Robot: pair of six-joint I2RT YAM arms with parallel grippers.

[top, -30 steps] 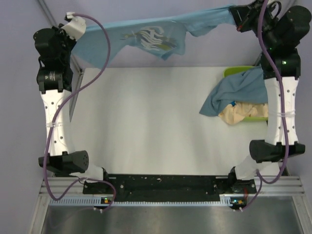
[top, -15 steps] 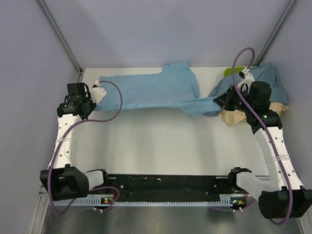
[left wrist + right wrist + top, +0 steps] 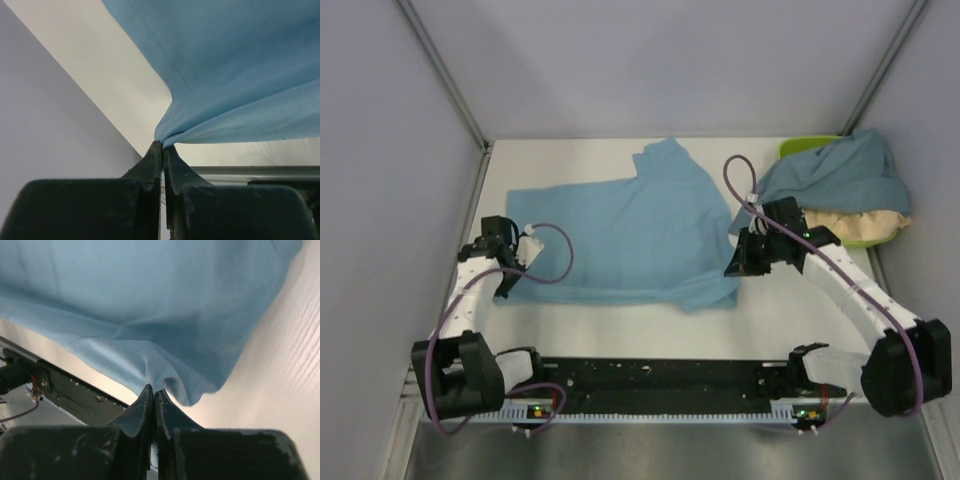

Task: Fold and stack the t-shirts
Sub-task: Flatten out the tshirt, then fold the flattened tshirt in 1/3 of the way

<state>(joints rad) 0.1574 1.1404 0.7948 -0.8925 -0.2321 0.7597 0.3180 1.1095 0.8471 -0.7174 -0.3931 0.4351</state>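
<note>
The sky-blue t-shirt (image 3: 630, 235) lies spread flat on the worktop (image 3: 620, 330). The left pincer (image 3: 162, 146) is clamped on its near left corner, and the right pincer (image 3: 152, 390) pinches its right edge. The slate-blue shirt (image 3: 840, 175) and the beige shirt (image 3: 860, 218) lie heaped on the green tray (image 3: 798, 148), far right.

We see two arms of one make: the left arm (image 3: 468, 300) and the right arm (image 3: 855, 292) each have smooth white link shells set between bulky black joint housings, and each trails a thin purple cable (image 3: 556, 262). Small coloured lights glow at both bases, which are joined by a black plate (image 3: 660, 375) dotted with holes. The left gripper (image 3: 161, 145) and the right gripper (image 3: 151, 390) have matte black fingers tapering to thin tips, the right ones flecked with pale scuffs.
</note>
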